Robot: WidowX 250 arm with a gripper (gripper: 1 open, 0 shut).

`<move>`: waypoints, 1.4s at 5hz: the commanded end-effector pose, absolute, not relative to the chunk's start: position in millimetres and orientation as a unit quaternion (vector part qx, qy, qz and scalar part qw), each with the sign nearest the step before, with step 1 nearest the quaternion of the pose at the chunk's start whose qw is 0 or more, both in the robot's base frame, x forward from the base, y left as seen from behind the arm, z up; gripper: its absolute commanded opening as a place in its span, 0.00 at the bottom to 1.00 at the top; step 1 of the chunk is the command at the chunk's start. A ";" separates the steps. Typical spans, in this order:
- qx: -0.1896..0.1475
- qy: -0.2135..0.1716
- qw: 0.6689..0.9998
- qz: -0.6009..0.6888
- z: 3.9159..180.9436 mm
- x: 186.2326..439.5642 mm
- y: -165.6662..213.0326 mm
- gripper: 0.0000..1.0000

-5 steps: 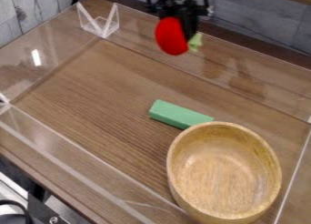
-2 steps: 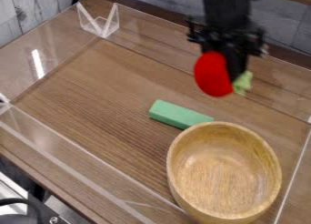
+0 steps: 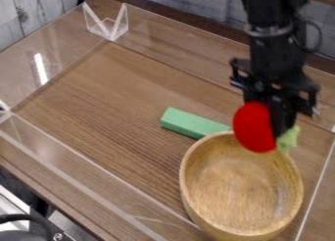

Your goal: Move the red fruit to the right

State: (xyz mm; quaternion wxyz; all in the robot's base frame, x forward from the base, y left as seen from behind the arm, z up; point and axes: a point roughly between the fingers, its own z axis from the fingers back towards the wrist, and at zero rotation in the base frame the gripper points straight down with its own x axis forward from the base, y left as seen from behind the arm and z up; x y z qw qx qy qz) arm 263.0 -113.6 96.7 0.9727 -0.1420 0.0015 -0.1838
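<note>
Black robot hand [image 3: 271, 116] hangs from a black arm that enters at the top right of the view, pointing steeply down. Fingers part-closed, clamped on the small rounded bright-red toy fruit [image 3: 256, 126]; fruit sits between the finger ends, most of its red body showing below and in front of them. A bit of pale green, the leafy stem end, sticks out at the fruit's right side. Fruit is in the air, off the surface, at the right of the scene: it hangs over the far rim of the round light wooden bowl [image 3: 242, 186], overlapping that rim in the picture; whether it touches the rim cannot be told from this one angle. Bowl stands upright in the near right part of the surface, inside bare, much larger than the fruit. Flat green rectangular block [image 3: 193, 122] lies on the dark wood-grain surface [image 3: 105, 98] just left of the fruit and just beyond the bowl's far-left rim, long side angled down to the right; its right end is close to the bowl, contact not clear. Low clear plastic walls [image 3: 39, 64] ring the surface; a small clear plastic stand-like piece [image 3: 105, 22] sits at the far left corner, well apart from everything else. Left half of the surface carries nothing but glare spots.
</note>
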 end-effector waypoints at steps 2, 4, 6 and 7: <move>-0.156 -0.006 0.970 -0.184 77.4 250.0 -133.8 0.00; -0.152 0.002 0.974 -0.166 74.0 246.3 -133.8 0.00; -0.142 0.005 0.979 -0.147 68.6 252.2 -118.9 1.00; -0.138 0.008 0.981 -0.138 58.6 255.2 -114.6 1.00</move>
